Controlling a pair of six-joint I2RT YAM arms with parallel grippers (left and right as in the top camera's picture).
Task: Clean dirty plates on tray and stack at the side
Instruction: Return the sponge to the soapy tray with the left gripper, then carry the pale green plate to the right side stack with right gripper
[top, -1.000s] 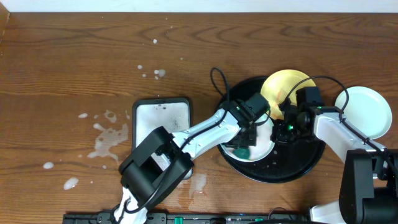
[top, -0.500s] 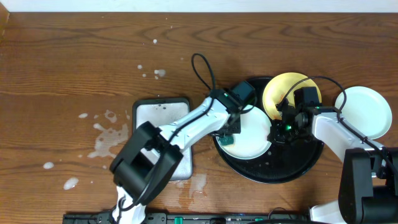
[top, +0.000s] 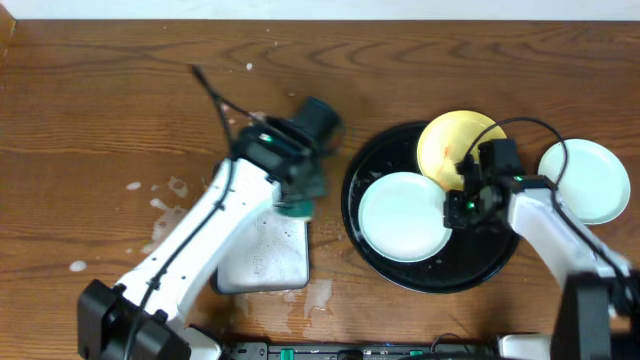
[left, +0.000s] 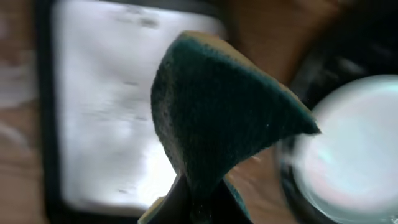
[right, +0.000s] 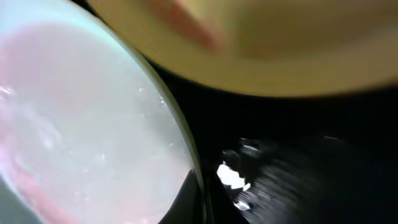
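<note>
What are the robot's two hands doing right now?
Left hand: closed, holding the green sponge.
Right hand: apparently closed on the pale plate's rim.

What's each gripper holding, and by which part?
Left gripper: the green sponge, pinched at its bottom edge. Right gripper: appears shut on the rim of the pale plate lying on the black tray.

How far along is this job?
Done: pale mint-white round plate beside the glossy black round tray. In hand: left gripper holds a green sponge near the white rectangular tray; right gripper at the pale blue-green plate. Left: red-smeared yellow plate.
</note>
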